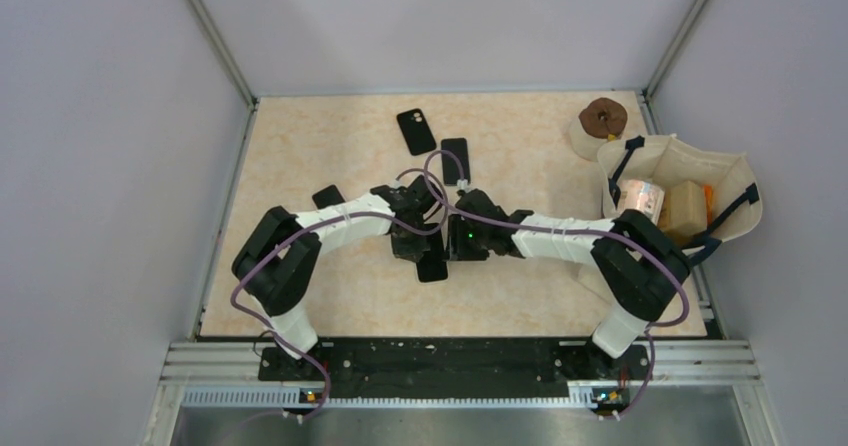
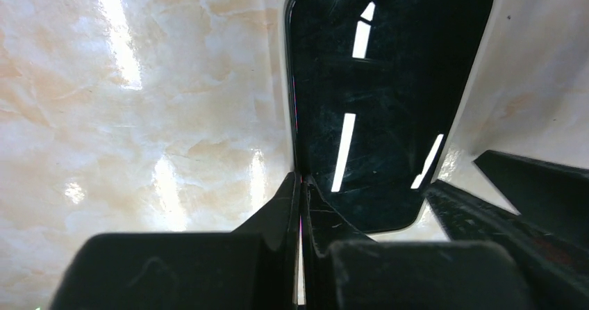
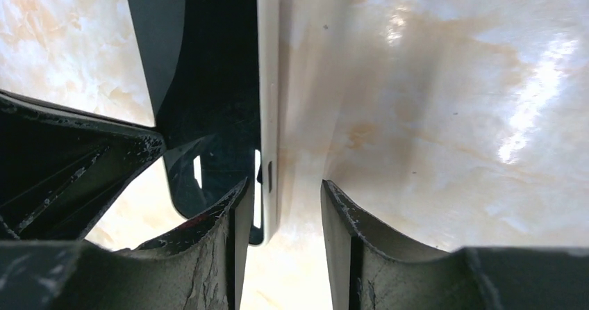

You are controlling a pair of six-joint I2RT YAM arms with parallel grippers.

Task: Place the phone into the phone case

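Where arms met: white-rimmed black glass phone (image 1: 432, 268), clear of the beige marble table (image 1: 300, 166) edges.
Left gripper (image 2: 300, 179) sat shut against one rim; right gripper (image 3: 283, 183) gaped astride the other.

Pale lilac-grey walls (image 1: 100, 166) box the whole thing in on three sides, with silver aluminium posts (image 1: 212, 36) running up the back corners. The table (image 1: 300, 146) is glossy beige marble-look stuff. Up close in the wrist views it throws back bright white glare streaks (image 2: 118, 39). A metal rail (image 1: 450, 394) runs along the bottom of the frame.
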